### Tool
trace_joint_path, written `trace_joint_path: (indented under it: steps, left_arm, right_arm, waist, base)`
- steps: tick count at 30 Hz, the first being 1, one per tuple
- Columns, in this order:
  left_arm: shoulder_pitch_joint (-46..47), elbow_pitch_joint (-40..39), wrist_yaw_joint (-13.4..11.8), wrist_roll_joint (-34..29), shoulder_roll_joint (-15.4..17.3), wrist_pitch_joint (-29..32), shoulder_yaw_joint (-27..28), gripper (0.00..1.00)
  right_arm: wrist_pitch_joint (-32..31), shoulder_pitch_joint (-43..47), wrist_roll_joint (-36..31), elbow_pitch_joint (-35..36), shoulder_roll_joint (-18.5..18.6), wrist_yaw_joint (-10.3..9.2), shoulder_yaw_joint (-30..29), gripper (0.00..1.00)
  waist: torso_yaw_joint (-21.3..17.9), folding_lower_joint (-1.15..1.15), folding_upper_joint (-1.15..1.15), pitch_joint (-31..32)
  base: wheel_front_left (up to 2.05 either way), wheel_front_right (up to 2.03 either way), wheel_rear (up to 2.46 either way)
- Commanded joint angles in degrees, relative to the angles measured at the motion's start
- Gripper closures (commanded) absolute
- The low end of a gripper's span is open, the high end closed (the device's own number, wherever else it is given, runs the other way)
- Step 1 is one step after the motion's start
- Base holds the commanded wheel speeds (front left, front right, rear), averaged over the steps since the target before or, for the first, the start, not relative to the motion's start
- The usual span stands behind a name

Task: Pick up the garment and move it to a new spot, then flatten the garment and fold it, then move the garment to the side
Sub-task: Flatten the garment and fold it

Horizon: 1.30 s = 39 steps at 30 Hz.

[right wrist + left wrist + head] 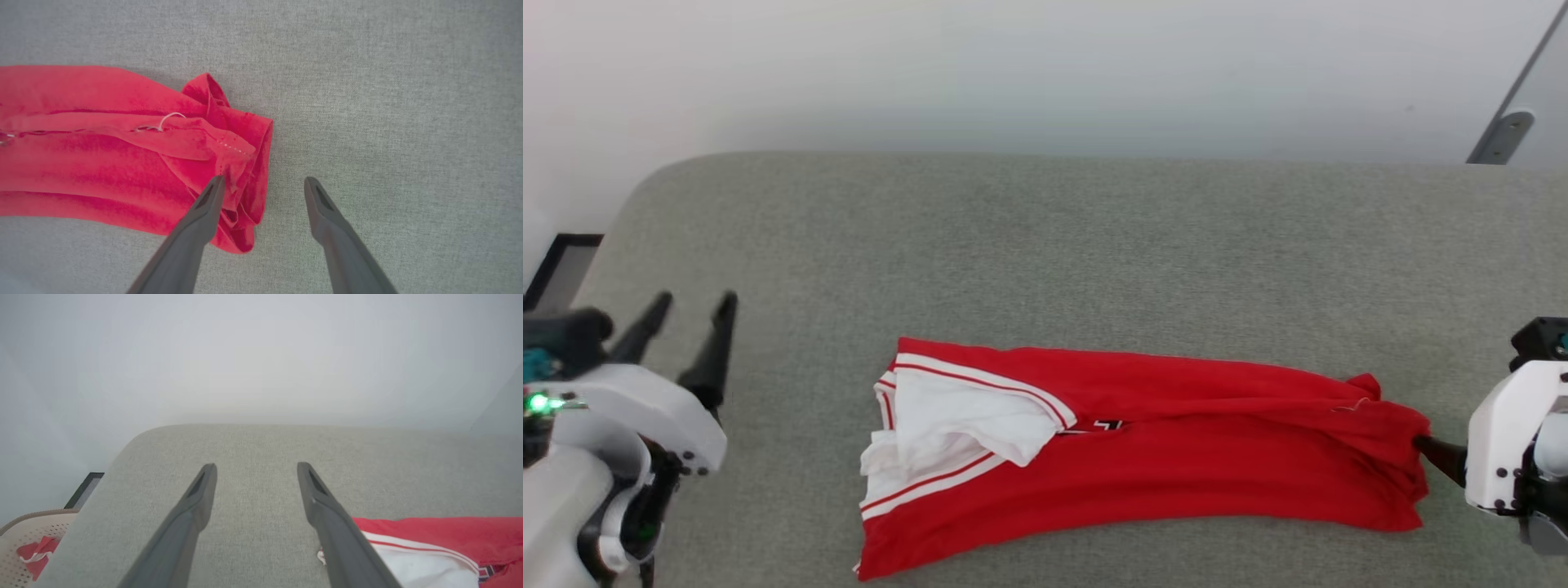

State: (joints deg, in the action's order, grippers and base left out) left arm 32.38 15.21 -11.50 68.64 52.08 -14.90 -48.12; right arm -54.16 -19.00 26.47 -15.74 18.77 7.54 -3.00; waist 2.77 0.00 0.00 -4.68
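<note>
We are seeing the long folded red jersey garment with white sleeves (pixel 1176 441) lying on the broad grey fabric-covered surface (pixel 1045 245). It is stretching from 9 to 3 o'clock near the 6 o'clock edge, sleeves at its 9 o'clock end. Our left gripper with long dark fingers (pixel 695 300) is hanging well apart from it at 9 o'clock. Our right gripper (pixel 264 179) is sitting at the 3 o'clock end, one finger over cloth, the other over bare surface. The beige lattice plastic basket (pixel 24 531) is standing beyond the surface's 9 o'clock edge, holding a small red-and-white cloth bundle (pixel 34 553).
</note>
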Motion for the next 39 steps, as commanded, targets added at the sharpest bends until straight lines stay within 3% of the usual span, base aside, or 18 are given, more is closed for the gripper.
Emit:
trace_joint_path:
  steps: [1,9,17,18,19,28,39]
  left_arm:
    - [-3.96,-0.49,-0.67,-2.76,-1.61,-0.18,4.35,0.0]
    - [-17.86,-4.39,1.13,-18.97,-9.23,-0.23,25.45,0.0]
    - [-25.55,-4.91,7.06,-29.52,-18.62,-0.24,38.84,0.0]
    - [-25.98,-4.79,7.84,-30.16,-19.89,-0.24,40.21,0.0]
    - [-26.8,-4.29,8.63,-31.2,-20.84,-0.24,41.2,0.0]
    - [-28.78,-2.3,14.58,-37.49,-28.16,-0.23,49.97,0.0]
    - [-29.25,-0.57,17.98,-41.11,-31.68,-0.24,54.44,0.0]
  right_arm:
    - [-0.4,1.07,-0.89,-0.56,-0.33,-0.12,-0.86,0.0]
    - [-0.79,0.0,-2.42,-5.01,-2.56,-0.11,-3.76,0.0]
    - [1.1,-1.84,-1.61,-11.73,-4.63,-0.11,-2.74,0.0]
    - [1.15,-1.98,-1.64,-12.62,-4.68,-0.11,-2.27,0.56]
    - [1.47,-2.21,-1.59,-13.29,-4.63,-0.1,-1.22,1.0]
    - [4.02,-4.29,1.04,-17.56,-1.98,-0.12,1.72,1.0]
    - [6.82,-5.62,1.77,-18.74,3.66,-0.13,1.22,1.0]
  waist:
    - [0.77,0.0,0.0,-0.27]
    - [2.76,0.0,0.0,-0.85]
    - [4.37,0.0,0.0,-1.08]
    - [4.49,0.0,0.0,-1.11]
    - [4.61,0.0,0.0,-1.15]
    - [5.64,0.0,0.0,-1.17]
    - [5.27,0.0,0.0,-1.2]
  base:
    - [0.0,0.0,0.0]
    - [0.0,0.0,0.0]
    - [0.0,0.0,0.0]
    - [0.0,0.0,0.0]
    - [0.0,0.0,0.0]
    - [0.0,0.0,0.0]
    - [0.0,0.0,0.0]
